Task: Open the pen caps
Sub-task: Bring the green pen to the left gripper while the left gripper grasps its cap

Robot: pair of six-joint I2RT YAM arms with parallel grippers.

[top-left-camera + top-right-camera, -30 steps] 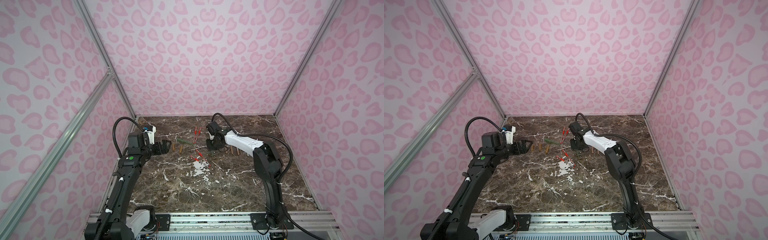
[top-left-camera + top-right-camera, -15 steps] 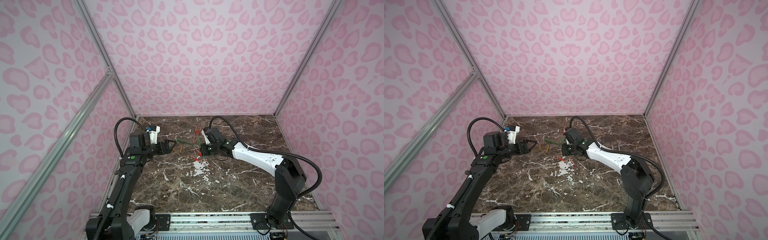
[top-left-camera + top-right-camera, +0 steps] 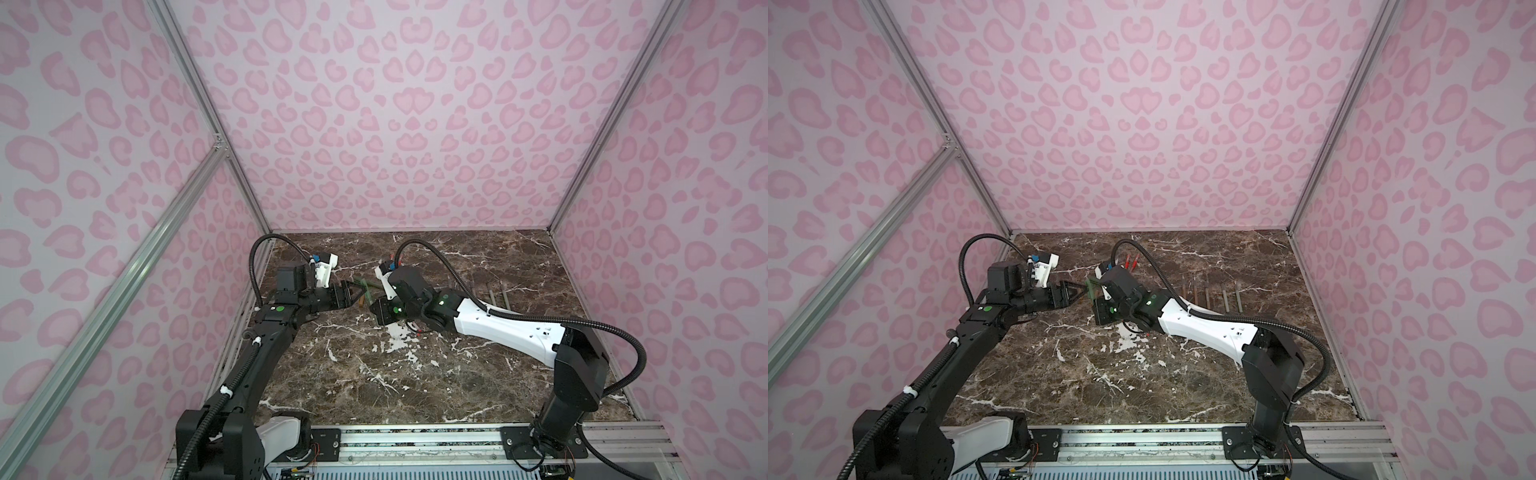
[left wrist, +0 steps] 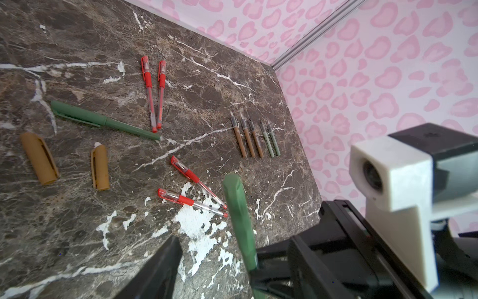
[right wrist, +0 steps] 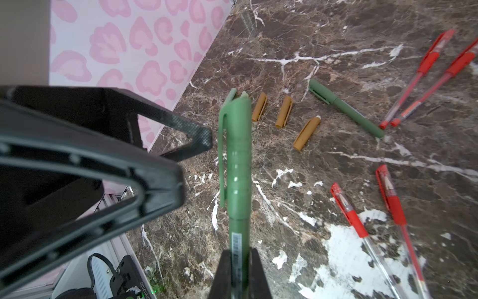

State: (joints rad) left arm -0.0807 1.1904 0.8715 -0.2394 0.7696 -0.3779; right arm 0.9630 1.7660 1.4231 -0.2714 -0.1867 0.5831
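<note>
The right gripper has its fingers closed on the barrel of a green capped pen, held clear of the brown marble surface with its cap end pointing toward the left arm. The pen's green cap is on the barrel, clip along one side. The left gripper has its fingers part-way open beside that cap; in the right wrist view one dark finger lies just beside the cap, and I cannot tell whether it touches. In both top views the two grippers meet toward the far left part of the surface, left and right.

Three tan-brown pen caps lie loose on the surface near the left edge, roughly side by side, with a pale green cap next to them. A second green capped pen lies flat beyond them toward the far edge. Two red gel pens with caps on lie close together near the far edge, and two more red gel pens lie angled toward each other near the middle. Toward the far right, five uncapped barrels lie in a neat row, three brown and two grey-green.
</note>
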